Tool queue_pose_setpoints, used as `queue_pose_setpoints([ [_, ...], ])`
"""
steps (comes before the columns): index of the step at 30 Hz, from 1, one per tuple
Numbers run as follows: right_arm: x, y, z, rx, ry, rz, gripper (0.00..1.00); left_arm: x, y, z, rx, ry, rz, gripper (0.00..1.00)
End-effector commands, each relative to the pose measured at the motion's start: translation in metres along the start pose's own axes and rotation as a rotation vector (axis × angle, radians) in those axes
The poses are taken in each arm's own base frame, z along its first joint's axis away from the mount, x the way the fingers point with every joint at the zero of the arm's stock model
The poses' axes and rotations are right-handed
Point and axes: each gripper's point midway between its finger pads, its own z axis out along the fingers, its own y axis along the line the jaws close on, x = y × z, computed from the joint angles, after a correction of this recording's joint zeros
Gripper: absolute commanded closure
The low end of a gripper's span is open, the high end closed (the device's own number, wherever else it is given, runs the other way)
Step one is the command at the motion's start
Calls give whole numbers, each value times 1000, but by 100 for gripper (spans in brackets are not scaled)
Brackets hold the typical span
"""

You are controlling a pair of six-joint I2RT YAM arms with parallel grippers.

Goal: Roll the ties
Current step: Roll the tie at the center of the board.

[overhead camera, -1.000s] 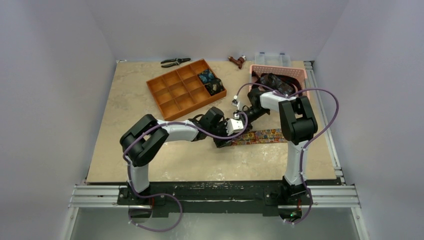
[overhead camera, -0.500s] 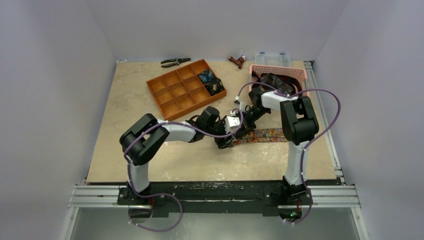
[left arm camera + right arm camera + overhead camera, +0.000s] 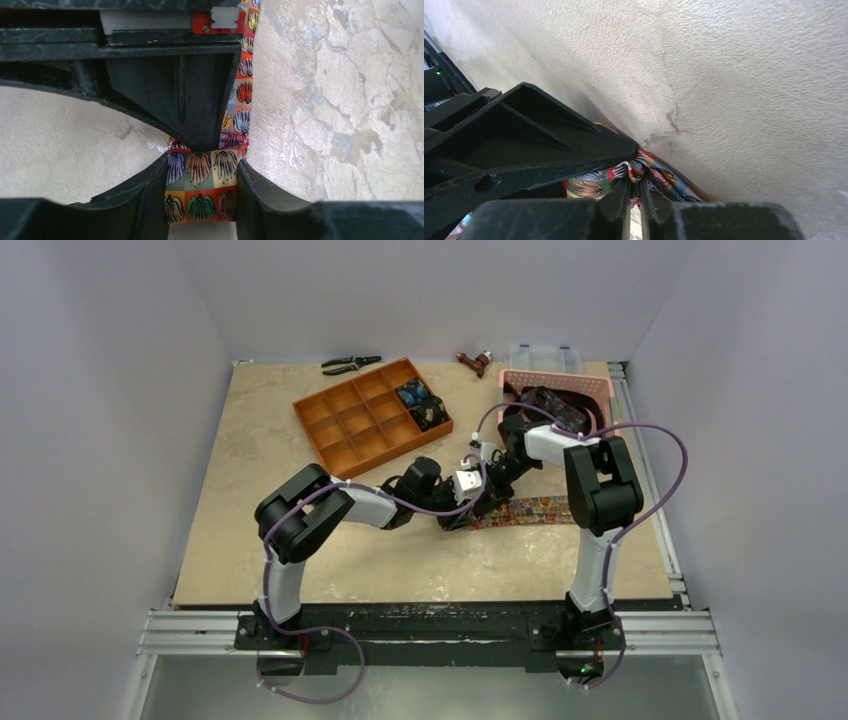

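Observation:
The orange-yellow-red tie [image 3: 530,509] lies as a strip on the table, its left end wound into a small coil [image 3: 201,185]. In the left wrist view my left gripper [image 3: 201,192] holds that coil, a finger [image 3: 147,200] pressing each side of it. The flat strip [image 3: 243,75] runs away from the coil. My right gripper [image 3: 635,192] is shut, with a fold of the same tie [image 3: 659,172] pinched between its tips. In the top view the left gripper [image 3: 455,511] and the right gripper [image 3: 479,502] meet at the coil. Two rolled dark ties [image 3: 420,405] sit in the orange tray [image 3: 345,420].
A pink basket [image 3: 603,388] at the back right holds dark ties [image 3: 548,402]. Pliers [image 3: 350,364], a small brown tool [image 3: 477,362] and a clear box [image 3: 545,353] lie along the back edge. Purple cables loop around both arms.
My left gripper closed onto the coil. The left arm's elbow shifted right and forward. The right gripper kept its pinch on the tie.

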Motion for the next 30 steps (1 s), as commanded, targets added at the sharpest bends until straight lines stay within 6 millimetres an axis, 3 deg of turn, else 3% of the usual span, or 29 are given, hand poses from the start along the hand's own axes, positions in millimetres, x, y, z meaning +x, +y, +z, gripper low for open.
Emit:
queue_pose_setpoints([
  [1, -19, -31, 2, 138, -50, -110, 84, 25, 4, -4, -43, 116, 87, 67],
  [7, -20, 8, -38, -51, -68, -115, 55, 54, 5, -28, -47, 271, 195, 68],
  [14, -8, 47, -41, -259, -93, -77, 45, 57, 11, -29, -72, 344, 193, 67],
  [17, -12, 52, -34, -300, -83, -34, 44, 57, 12, -28, -82, 363, 195, 66],
  [24, -8, 38, -11, -239, -14, -8, 63, 58, 11, -28, -92, 392, 198, 63],
  [27, -5, 16, -5, -152, -2, -11, 82, 58, 10, -28, -87, 393, 196, 58],
  [29, -1, 5, -2, -124, 10, -3, 100, 55, 6, -27, -65, 379, 188, 53],
  [30, 0, -1, -2, -113, 18, 2, 100, 53, 6, -26, -59, 368, 182, 50],
])
